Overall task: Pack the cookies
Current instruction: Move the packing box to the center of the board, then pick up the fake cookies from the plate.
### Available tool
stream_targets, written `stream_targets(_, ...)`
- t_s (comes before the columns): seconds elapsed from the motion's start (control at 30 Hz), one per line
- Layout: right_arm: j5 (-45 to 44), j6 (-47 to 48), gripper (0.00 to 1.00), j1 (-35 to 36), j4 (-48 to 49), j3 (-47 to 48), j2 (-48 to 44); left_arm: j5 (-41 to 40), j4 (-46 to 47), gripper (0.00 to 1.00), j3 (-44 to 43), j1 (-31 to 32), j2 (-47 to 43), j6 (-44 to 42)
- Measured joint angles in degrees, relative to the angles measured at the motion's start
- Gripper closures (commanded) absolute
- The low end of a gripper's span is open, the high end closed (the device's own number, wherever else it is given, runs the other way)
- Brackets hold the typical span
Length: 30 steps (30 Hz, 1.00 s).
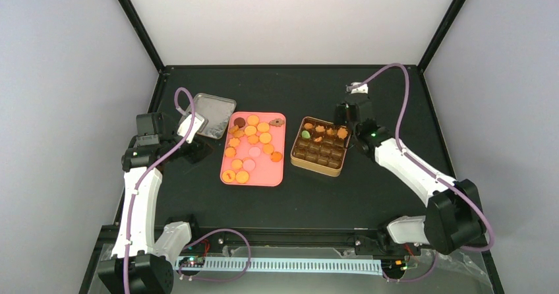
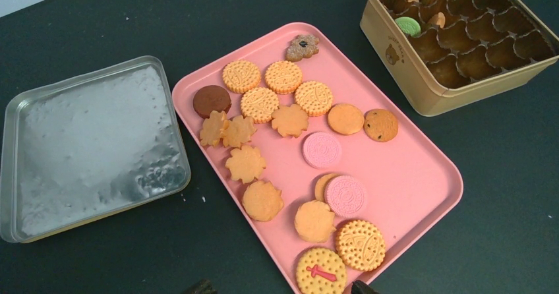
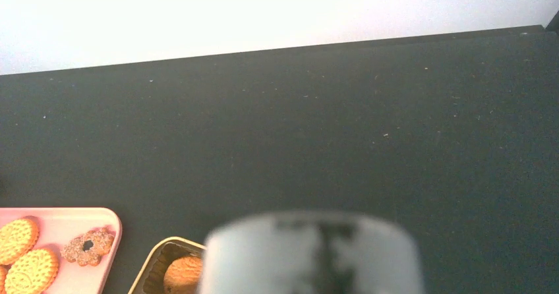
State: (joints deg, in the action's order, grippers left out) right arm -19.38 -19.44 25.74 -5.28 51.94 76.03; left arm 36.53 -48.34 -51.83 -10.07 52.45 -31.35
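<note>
My left gripper shows only two dark fingertips at the bottom of its wrist view. They stand well apart with nothing clamped between them, and the gripper hangs off the left side of the pink tray. My right gripper hovers to the right of that tray, over the far edge of the gold tin. A blurred grey shape fills the bottom of its wrist view, so I cannot tell whether those jaws are together or apart. Most of the cookies lie loose on the tray: orange-yellow ones, two pink, one dark brown. A few more, including a green cookie, sit in the tin's far cups, right of the tray. A silver lid lies just left of the tray, apart from it.
</note>
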Motion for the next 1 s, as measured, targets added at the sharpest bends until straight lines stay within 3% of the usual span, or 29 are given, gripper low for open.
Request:
stream_targets(0.37, -2.12, -0.63, 0.79, 0.00, -1.46, -4.61, -8.50, 0.02, 0.42, 0.45, 0.02, 0.00, 0.04, 0.02)
stream_targets(0.8, -5.84, -0.94, 0.79, 0.00, -5.09, -5.92, -11.43, -0.02, 0.42, 0.45, 0.02, 0.00, 0.04, -0.02)
stream_targets(1.0, -6.54, -0.17, 0.70, 2.03, -5.68, -5.86, -11.72, -0.02, 0.39, 0.42, 0.02, 0.00, 0.04, -0.02)
